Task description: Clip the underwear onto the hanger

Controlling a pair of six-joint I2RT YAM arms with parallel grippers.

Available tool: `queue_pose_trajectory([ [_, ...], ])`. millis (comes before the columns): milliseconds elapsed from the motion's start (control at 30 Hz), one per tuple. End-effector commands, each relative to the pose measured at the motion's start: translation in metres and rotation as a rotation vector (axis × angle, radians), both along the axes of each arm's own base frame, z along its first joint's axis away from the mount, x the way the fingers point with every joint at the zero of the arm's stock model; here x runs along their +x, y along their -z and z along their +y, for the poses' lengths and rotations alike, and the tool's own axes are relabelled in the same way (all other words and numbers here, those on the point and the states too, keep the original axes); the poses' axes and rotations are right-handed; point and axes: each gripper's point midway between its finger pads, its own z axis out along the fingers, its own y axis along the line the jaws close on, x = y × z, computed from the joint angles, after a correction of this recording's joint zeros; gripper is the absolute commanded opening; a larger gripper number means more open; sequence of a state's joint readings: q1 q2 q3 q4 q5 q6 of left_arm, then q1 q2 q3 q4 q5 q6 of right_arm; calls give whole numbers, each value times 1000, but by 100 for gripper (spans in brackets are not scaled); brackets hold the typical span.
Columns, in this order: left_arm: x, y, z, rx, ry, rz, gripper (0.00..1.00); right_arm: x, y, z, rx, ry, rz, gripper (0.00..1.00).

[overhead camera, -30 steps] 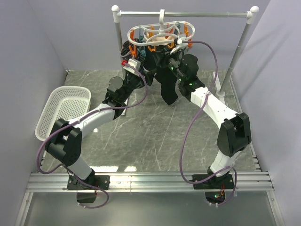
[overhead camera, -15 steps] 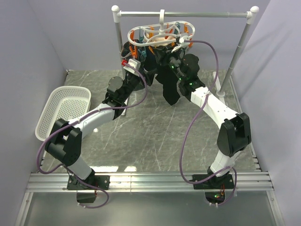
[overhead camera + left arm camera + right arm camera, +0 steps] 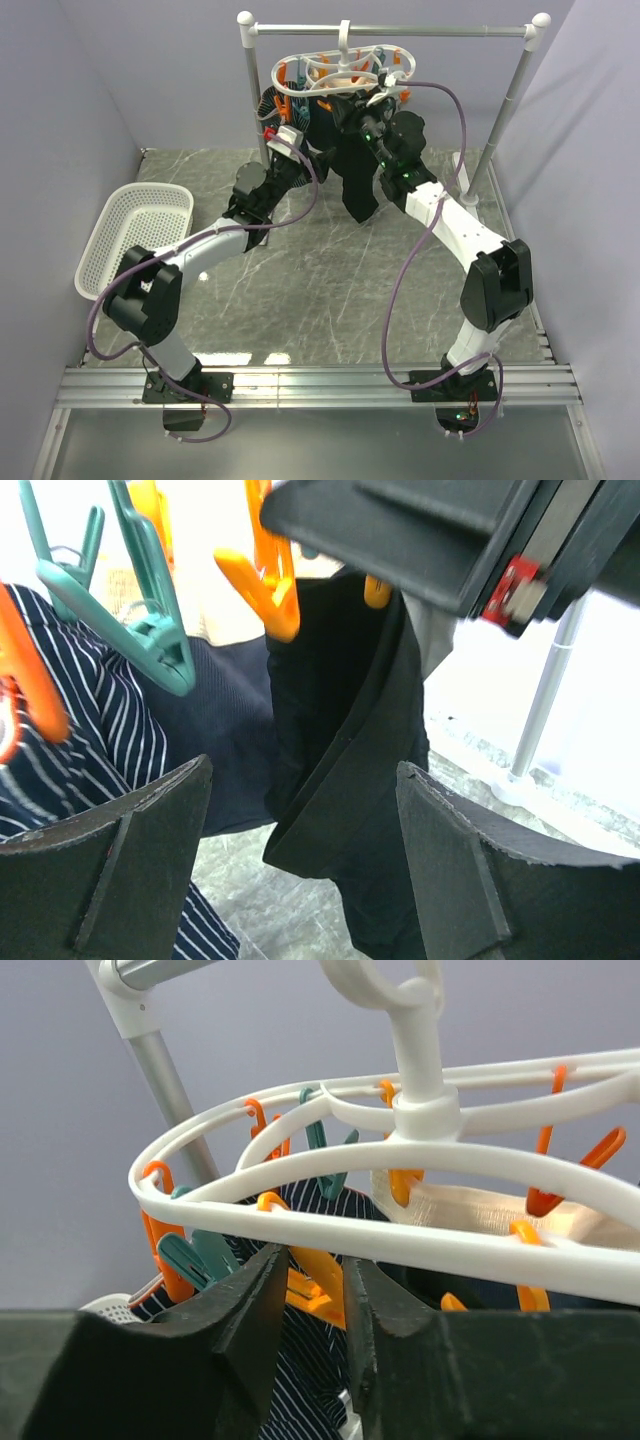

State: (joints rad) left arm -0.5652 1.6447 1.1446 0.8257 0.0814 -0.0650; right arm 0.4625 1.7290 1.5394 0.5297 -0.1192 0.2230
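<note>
Held left hand [image 3: 302, 780] spread wide, empty, before black underwear [image 3: 340, 680] hanging on white hanger [image 3: 480, 1155]; pinched right hand [image 3: 315, 1255] nearly closed around an orange peg [image 3: 320, 1290].

This looked like a robotics lab test cell. Plain lilac panels [image 3: 70, 100] walled in a marble-patterned desk [image 3: 320, 290]. A cabled left arm [image 3: 200, 250] and right arm [image 3: 455, 225] were bolted to aluminium rails [image 3: 320, 385] at its near edge.
</note>
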Motion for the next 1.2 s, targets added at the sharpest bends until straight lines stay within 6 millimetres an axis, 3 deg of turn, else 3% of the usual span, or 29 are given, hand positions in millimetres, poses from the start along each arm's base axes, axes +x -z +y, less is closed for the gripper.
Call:
queue_pose_trajectory([
  [0, 0, -32, -1, -46, 10, -70, 80, -3, -34, 2, 53, -8, -72, 34],
  [200, 4, -41, 1, -50, -13, -96, 80, 0, -30, 7, 41, -25, -50, 28],
  [600, 17, -47, 7, -65, -33, -100, 78, -12, -40, 8, 49, -62, -37, 0],
  [900, 31, -49, 9, -45, -83, -126, 79, -23, -44, 4, 42, -79, -22, 0],
  [1167, 51, -54, 17, 5, -180, -269, 81, -29, -46, 1, 47, -93, -6, 0],
])
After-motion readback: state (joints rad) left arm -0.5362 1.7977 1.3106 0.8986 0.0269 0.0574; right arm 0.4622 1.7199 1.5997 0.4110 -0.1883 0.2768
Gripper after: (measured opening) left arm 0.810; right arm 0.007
